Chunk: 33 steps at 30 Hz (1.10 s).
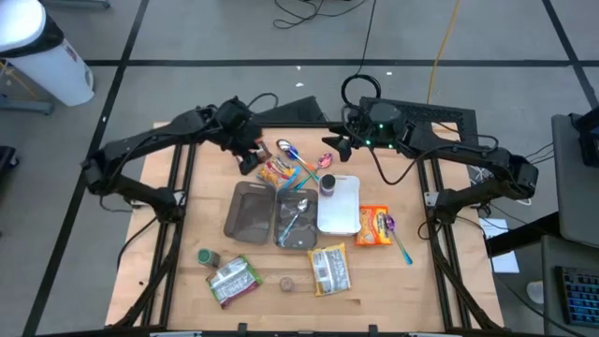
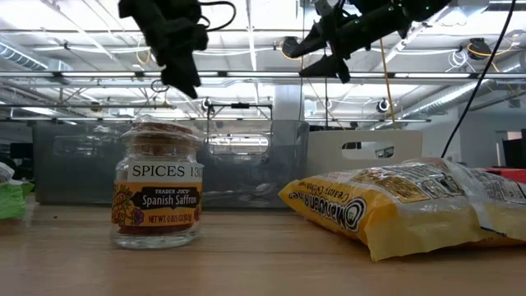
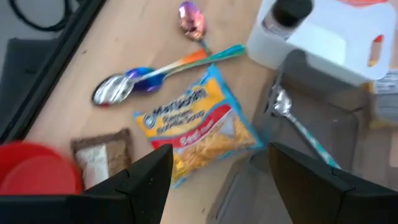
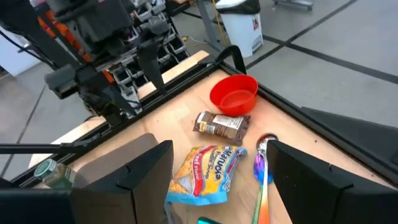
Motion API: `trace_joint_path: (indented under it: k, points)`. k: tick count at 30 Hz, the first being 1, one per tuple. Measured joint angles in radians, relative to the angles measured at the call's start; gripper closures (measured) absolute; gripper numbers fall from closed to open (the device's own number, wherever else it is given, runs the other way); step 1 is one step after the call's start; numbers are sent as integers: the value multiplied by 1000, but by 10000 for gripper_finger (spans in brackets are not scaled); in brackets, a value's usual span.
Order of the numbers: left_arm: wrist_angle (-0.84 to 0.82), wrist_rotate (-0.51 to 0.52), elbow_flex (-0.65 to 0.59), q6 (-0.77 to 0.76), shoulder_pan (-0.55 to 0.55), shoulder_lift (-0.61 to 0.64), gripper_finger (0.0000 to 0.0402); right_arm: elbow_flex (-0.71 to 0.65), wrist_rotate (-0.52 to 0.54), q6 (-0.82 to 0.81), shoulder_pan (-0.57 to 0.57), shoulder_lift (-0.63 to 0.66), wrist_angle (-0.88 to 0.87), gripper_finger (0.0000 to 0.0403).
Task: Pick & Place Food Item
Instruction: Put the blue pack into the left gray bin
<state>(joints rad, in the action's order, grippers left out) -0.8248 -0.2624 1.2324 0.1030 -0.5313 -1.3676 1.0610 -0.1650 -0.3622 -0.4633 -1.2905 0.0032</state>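
**Hovering over a cluttered wooden table**

Spreading across grey floor tiles, the room surrounds a wooden table [image 1: 187, 215]. At its centre lies a grey tray [image 1: 250, 210]; the tray beside it holds a spoon [image 1: 291, 217]. Right of the grey tray sits a white container [image 1: 341, 208] with a dark-lidded jar [image 1: 328, 184] touching its far corner. Behind the grey tray lies the ramen packet [image 3: 198, 123], with the left gripper [image 3: 217, 180] above it, fingers spread, holding nothing. The right gripper [image 4: 214, 180] hangs beyond the white container, likewise parted and empty.
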Motion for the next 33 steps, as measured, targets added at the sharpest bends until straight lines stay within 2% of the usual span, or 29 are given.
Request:
trace_joint_path:
  k: [6,9,12,15,19,21,23,26,33]
  points:
    - [-4,-62,152,-47,24,-103,128,0,-48,-21,0,0,-5,152]
    - [-20,-39,243,-119,30,-159,128,0,-48,-14,0,0,-8,152]
    - [-74,35,342,-220,33,-214,128,0,-43,7,-3,0,-9,152]
    - [-143,145,420,-202,65,-261,128,0,3,24,-9,0,-29,152]
    - [-248,454,482,-115,169,-310,128,0,115,69,-10,12,-98,152]
    - [-278,565,497,-119,224,-325,128,0,150,97,-15,37,-121,152]
    - [-277,603,503,-165,271,-331,128,0,191,122,-22,70,-150,152]
    - [-270,609,504,-278,323,-349,128,0,261,149,-35,130,-193,152]
    - [-264,616,503,-564,380,-420,128,0,376,147,-61,290,-288,152]
